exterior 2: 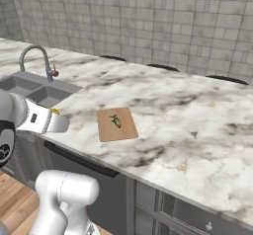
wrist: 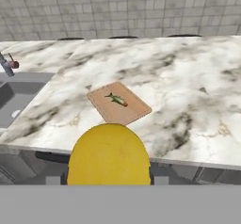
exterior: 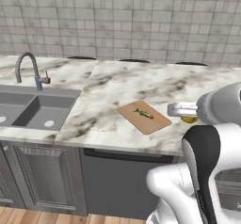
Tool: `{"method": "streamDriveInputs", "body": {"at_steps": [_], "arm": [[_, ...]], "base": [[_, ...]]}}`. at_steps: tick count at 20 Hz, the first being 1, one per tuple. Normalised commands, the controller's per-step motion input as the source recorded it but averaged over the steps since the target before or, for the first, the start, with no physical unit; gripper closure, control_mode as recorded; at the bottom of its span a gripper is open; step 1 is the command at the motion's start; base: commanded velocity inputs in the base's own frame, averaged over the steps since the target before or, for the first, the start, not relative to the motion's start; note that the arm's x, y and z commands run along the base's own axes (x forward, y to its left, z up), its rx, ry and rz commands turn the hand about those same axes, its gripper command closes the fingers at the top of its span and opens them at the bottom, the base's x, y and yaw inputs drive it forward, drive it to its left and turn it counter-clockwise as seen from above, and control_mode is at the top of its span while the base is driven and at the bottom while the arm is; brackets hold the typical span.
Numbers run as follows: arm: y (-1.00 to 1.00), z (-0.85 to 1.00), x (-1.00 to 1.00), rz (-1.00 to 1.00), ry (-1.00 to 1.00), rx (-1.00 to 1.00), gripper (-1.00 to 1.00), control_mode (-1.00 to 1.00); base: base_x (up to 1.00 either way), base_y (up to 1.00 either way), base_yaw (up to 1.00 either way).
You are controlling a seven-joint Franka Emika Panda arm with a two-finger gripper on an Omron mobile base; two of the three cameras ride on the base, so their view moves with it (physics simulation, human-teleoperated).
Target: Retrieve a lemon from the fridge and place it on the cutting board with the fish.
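So the lemon was in the grip and lined up with the board, just not over the counter yet.

Gripper (wrist: 109, 183) had its jaws pinching the lemon (wrist: 108, 156) from both sides, held up off the front edge of the counter (wrist: 188, 91), probably so it cleared the lip on the way in. Cutting board (wrist: 119, 103) sat near the front edge, turned at an angle, with the fish (wrist: 116, 99) lying toward its far side, which left the near half bare for the lemon. Sink (exterior: 33, 109) was over at the left end, well apart.

Base cams flank arm, share counter (exterior: 141, 84); hand cam nearer, facing it.
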Motion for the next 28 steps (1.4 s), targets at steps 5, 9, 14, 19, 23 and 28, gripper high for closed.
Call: {"method": "streamDriveInputs", "body": {"at_steps": [5, 9, 14, 19, 23, 28], "arm": [[-0.42, -0.07, 0.88, 0.00, 0.17, 0.29, 1.00, -1.00], [-0.14, -0.12, 0.79, -0.01, 0.24, 0.07, 1.00, -1.00], [0.00, -0.07, 0.67, -0.07, 0.32, -0.02, 1.00, -1.00], [0.00, -0.39, 0.47, -0.04, 0.11, -0.01, 1.00, -1.00], [0.00, -0.42, 0.18, 0.00, 0.00, 0.00, 1.00, -1.00], [0.00, -0.78, 0.12, 0.00, -0.01, -0.02, 1.00, -1.00]], "base": [[0.00, 0.00, 0.00], [0.00, 0.00, 0.00], [0.00, 0.00, 0.00], [0.00, 0.00, 0.00], [0.00, 0.00, 0.00], [0.00, 0.00, 0.00]]}}
